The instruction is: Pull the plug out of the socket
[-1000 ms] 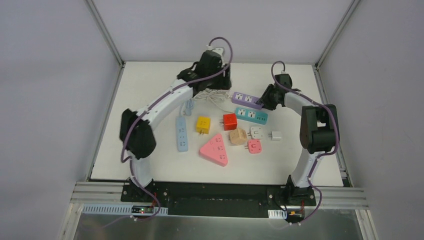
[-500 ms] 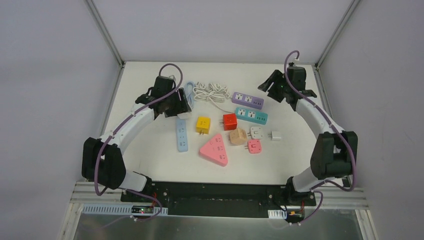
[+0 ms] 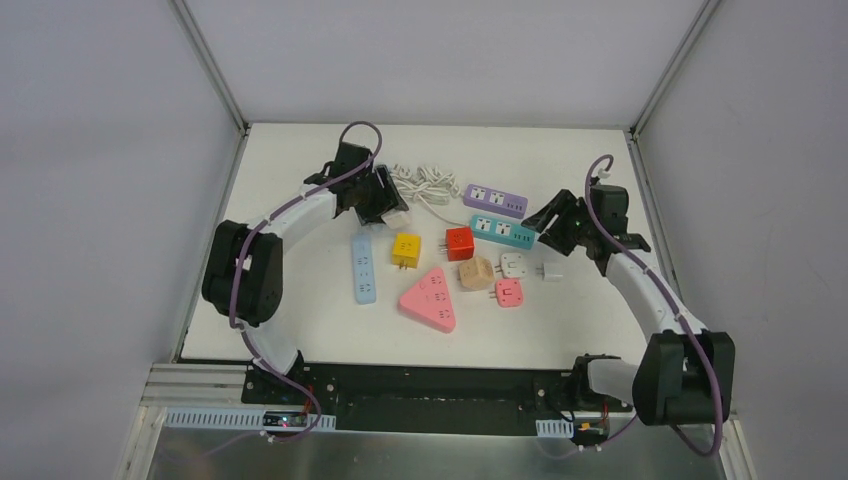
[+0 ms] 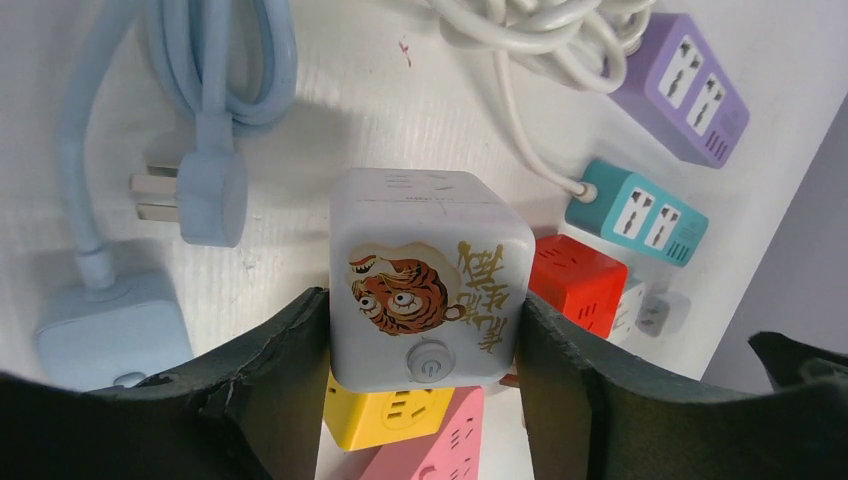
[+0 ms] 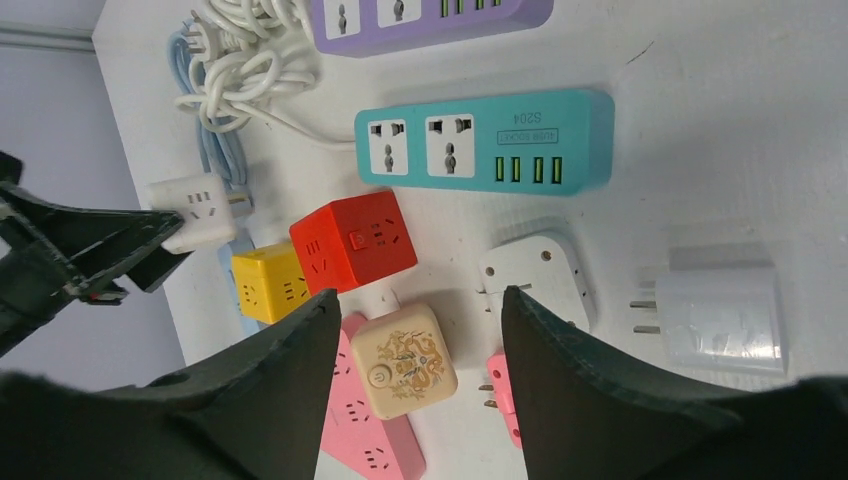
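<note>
Far left of the table (image 3: pixel 300 330): a pale blue power strip (image 3: pixel 363 266) of smooth plastic with a round cord. Only the left wrist view shows its blue plug (image 4: pixel 212 190) lying loose, flat metal prongs bare.

The left gripper (image 4: pixel 425 345) is pinching the white cube plug (image 4: pixel 425 260) by two opposite sides. The top view gives just a white block at the fingers, left of the coiled white cable (image 3: pixel 420 183). The wrist view adds rounded corners, a glossy face, a tiger print, gold characters and a round button. The right wrist view shows it side-on with prongs sticking out, plugged into nothing.

Middle cluster, all hard plastic: yellow cube (image 3: pixel 405 249), pink triangular strip (image 3: pixel 430 298), red cube (image 3: pixel 459 243), beige cube (image 5: pixel 405 362) with gold pattern. The pattern can be made out only from the right wrist.

Far middle: purple strip (image 3: pixel 495 200), with the teal strip (image 5: pixel 485 140) just near of it. Green USB ports are clear only up close.

The right gripper (image 5: pixel 418 300) has its jaws spread with nothing between them, above the right end of the teal strip. To the right of the beige cube are a small white adapter (image 5: pixel 535 275) and a white charger (image 5: pixel 720 315) in shiny clear wrap.
</note>
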